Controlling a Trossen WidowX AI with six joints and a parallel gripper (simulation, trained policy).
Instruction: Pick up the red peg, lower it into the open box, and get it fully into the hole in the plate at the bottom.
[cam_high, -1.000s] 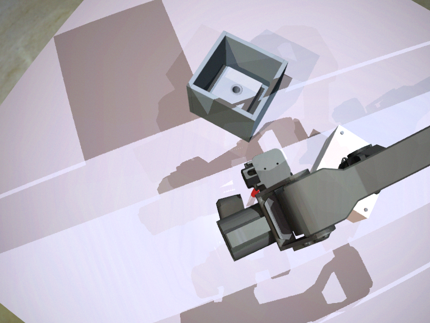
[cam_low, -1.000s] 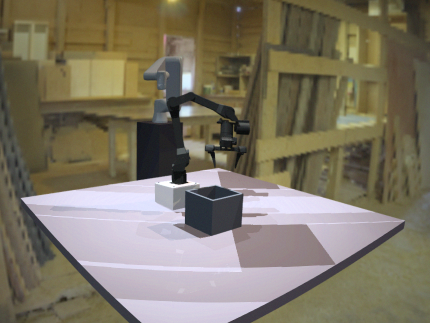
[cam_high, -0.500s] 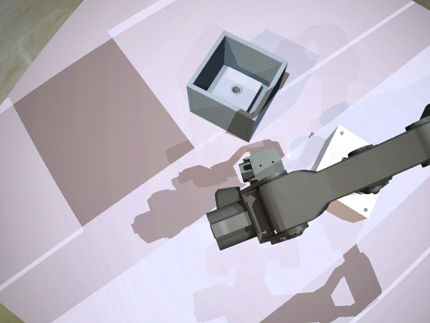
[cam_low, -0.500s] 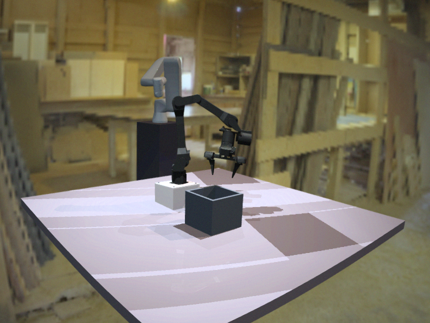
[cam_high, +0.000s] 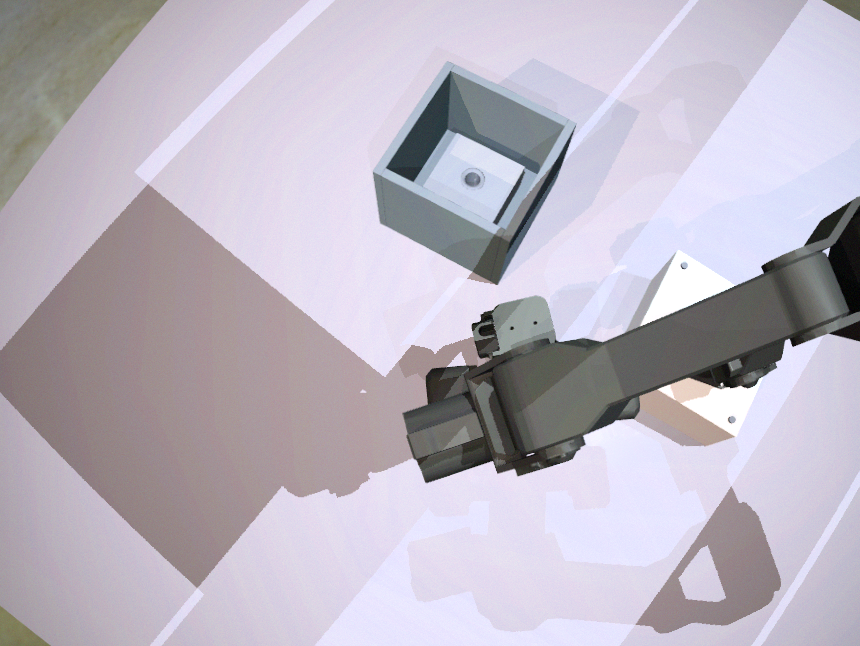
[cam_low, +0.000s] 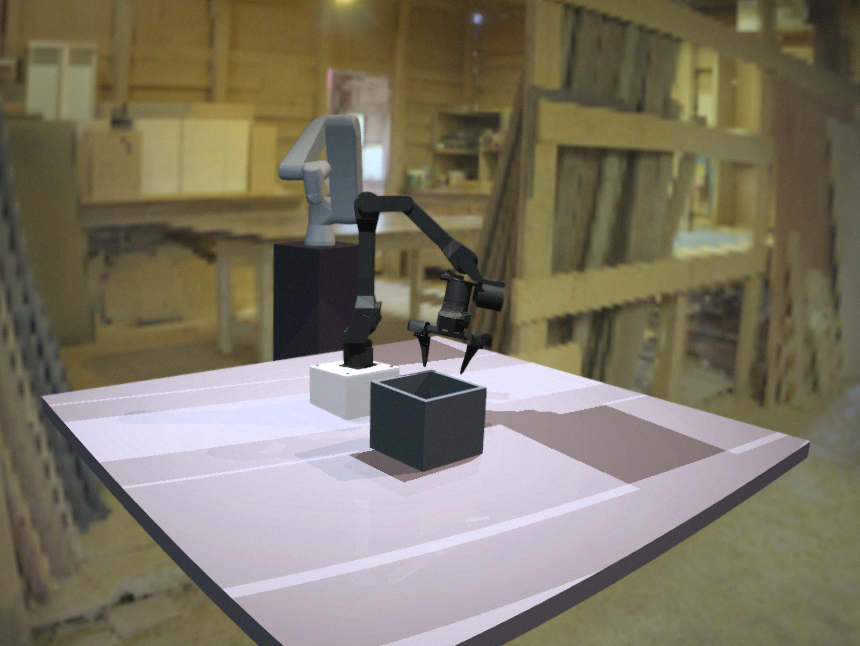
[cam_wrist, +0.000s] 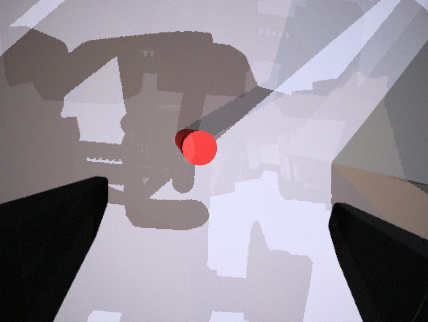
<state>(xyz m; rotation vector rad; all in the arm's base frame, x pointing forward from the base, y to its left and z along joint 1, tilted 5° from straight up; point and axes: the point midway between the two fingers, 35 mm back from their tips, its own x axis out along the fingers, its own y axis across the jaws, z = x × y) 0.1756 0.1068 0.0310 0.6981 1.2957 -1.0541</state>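
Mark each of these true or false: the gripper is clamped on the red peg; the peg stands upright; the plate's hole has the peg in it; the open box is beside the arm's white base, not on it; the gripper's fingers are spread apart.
1. The gripper is clamped on the red peg. False: its fingers are open, with nothing between them.
2. The peg stands upright. True.
3. The peg is in the plate's hole. False: the hole has no peg in it.
4. The open box is beside the white base, not on it. True.
5. The fingers are spread apart. True.

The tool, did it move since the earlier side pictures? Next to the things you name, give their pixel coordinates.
Yes. In the exterior view, the tool (cam_low: 443, 369) (cam_wrist: 222, 203) has come down, so its fingertips are nearer the height of the rim of the open box (cam_high: 437, 229) (cam_low: 396, 424) (cam_wrist: 415, 110).
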